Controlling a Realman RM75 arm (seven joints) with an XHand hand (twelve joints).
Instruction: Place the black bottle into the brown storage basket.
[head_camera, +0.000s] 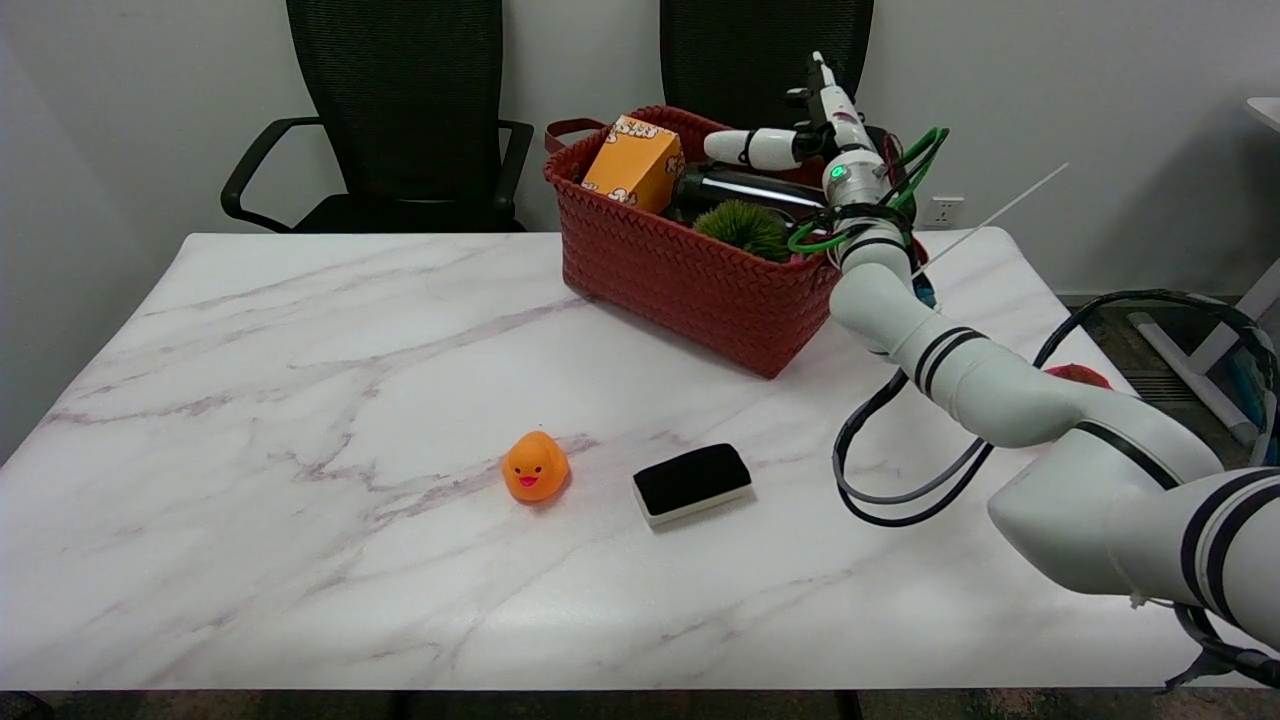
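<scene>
An orange rubber duck (535, 466) sits on the white marble table (300, 400), toward the near edge and about midway along it. Just to its right lies a black-topped sponge (692, 483) with a white base, apart from the duck. Behind the table's far edge stand two black mesh office chairs (400, 110), side by side against a pale wall. An orange printed box (632, 162) leans tilted near the far edge, and a green spiky ball (742, 228) rests just to its right.

Bottle (745, 187) lies in basket (680, 270), behind duck (535, 467) and sponge (692, 483)
</scene>
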